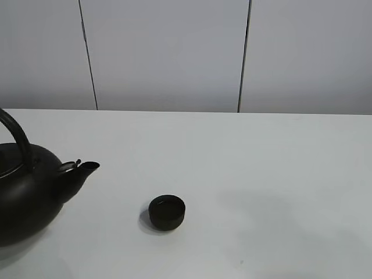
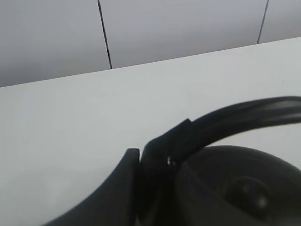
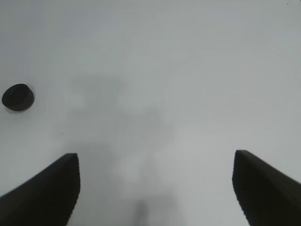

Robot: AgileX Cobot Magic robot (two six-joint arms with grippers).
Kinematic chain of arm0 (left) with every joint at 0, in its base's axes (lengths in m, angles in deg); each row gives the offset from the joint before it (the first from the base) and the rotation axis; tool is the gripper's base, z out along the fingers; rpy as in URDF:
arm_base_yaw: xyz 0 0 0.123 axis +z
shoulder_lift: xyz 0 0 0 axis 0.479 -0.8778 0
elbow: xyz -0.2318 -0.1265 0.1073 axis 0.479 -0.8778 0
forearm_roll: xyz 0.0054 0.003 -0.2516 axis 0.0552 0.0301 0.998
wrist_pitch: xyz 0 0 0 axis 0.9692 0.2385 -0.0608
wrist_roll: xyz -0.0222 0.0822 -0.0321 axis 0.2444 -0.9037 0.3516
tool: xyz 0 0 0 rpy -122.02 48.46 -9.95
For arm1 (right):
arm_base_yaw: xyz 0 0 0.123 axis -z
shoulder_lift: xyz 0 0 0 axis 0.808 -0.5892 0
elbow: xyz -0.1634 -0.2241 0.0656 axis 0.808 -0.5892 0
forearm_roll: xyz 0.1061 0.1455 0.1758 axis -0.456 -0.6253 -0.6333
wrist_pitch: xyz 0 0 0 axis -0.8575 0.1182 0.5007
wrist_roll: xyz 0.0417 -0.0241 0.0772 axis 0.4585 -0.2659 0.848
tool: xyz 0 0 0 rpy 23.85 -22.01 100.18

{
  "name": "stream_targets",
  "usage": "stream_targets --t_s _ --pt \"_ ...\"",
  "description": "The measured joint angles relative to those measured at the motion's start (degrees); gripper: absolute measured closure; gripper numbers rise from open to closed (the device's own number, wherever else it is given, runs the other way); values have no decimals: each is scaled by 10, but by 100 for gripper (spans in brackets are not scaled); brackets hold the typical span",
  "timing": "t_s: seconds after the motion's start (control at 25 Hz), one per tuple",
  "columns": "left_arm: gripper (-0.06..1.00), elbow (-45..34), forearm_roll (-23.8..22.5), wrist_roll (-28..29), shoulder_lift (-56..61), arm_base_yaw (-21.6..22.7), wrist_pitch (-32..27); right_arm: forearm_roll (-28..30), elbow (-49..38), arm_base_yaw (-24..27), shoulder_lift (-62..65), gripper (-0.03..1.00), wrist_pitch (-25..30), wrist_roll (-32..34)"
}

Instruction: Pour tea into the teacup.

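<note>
Sitting teacup (image 1: 167,212): standing upright on the white table (image 1: 261,174), mouth facing up; it is round, so no long axis is showing.
Kettle (image 1: 26,197): sitting at the left edge of the exterior view, spout (image 1: 87,168) pointing right, toward the teacup's side of the table.
Left gripper (image 2: 140,157): dark fingers are pressing close together on the kettle's arched handle (image 2: 244,115), so it is clamping the handle; whether the kettle is lifting off the table, cannot tell.
Right gripper (image 3: 155,188): fingers (image 3: 47,193) are spreading wide apart, holding nothing, touching nothing, hanging over bare table.
Teacup vs left gripper: lying right of the spout and nearer the camera, apart from the kettle.
Teacup vs right gripper: lying well apart, outside the gap between the fingers, off to one side.
</note>
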Motion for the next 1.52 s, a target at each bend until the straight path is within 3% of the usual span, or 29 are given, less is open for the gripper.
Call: stream_targets --t_s 0.36,0.92,1.2,1.52 --pt "83 -1 1 -7 -100 0 38 0 0 0 0 36 -1 0" --pt "83 -3 -16 -7 -103 0 44 0 0 0 0 36 -1 0" --pt "67 -18 -25 19 -100 0 87 0 0 0 0 36 -1 0" --pt "65 -46 -23 26 -99 0 100 0 0 0 0 36 0 0"
